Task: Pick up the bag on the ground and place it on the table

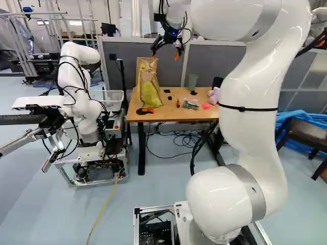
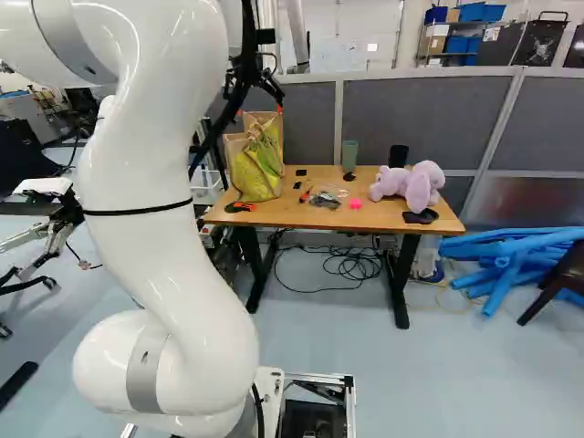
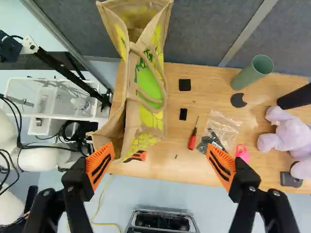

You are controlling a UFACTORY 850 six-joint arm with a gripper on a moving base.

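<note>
The black gripper (image 1: 166, 54) is held high over the table (image 3: 167, 171), its jaws spread wide, with nothing pinched between the orange pads. The brown and yellow bag (image 3: 150, 114) is seen upright on the table, ahead of the jaws and toward one of them; that jaw's tip overlaps the bag's near lower corner in the wrist view, though whether it is touched cannot be told. The bag is set close to the table's end edge, beside which a white basket (image 3: 75, 97) and another robot (image 1: 84, 71) are seen. Behind it, the far edge is bordered by a grey partition (image 3: 204, 29). An orange and black tool (image 3: 139, 156) is placed near the front edge, just beside the bag's foot and near the same jaw. Ahead of the gap between the jaws, a red screwdriver (image 3: 193, 140) is seen, with two small black pieces (image 3: 184, 85) farther on; a strip of wood is left between these and the bag. A clear pouch (image 3: 224, 128) and a pink object (image 3: 242, 152) are found near the other jaw. Past that jaw, the table is occupied by a green cup (image 3: 252, 73), a black cylinder (image 3: 295, 96) and a purple plush toy (image 3: 289, 138).
</note>
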